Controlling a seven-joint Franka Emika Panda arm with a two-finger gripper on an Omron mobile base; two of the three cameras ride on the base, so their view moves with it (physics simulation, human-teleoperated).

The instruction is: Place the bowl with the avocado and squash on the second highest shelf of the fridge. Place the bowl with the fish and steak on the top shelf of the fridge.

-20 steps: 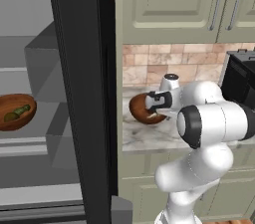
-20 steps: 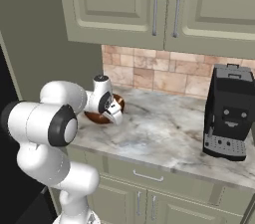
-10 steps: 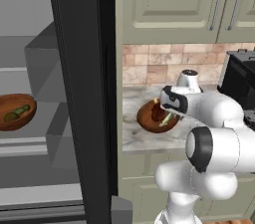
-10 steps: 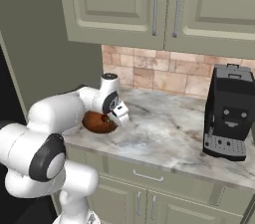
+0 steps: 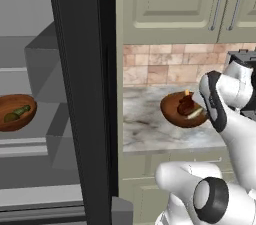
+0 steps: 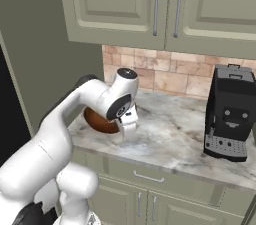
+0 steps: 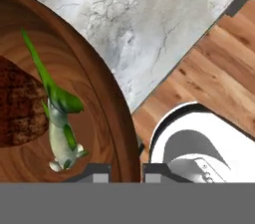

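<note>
While on counter (image 5: 145, 129), bowl (image 5: 172, 114) holds steak (image 5: 186, 105), fish (image 5: 196, 113).

Bowl rim straddled by the gripper (image 7: 126, 170).
Steak (image 7: 20, 103) and fish (image 7: 60, 128) are seen inside the wooden bowl (image 7: 107, 93) on the marble counter (image 7: 149, 14).

We find no readable text, label, brand, number or sign anywhere in these views. The coffee machine (image 6: 229, 114) on the worktop (image 6: 175, 141) has small marks on its dark front panel, but they are too small for us to read as letters or figures. The cabinet doors (image 6: 165, 1), the tiled backsplash (image 6: 165, 76) and the fridge (image 5: 80, 94) carry no lettering that we can make out.
</note>
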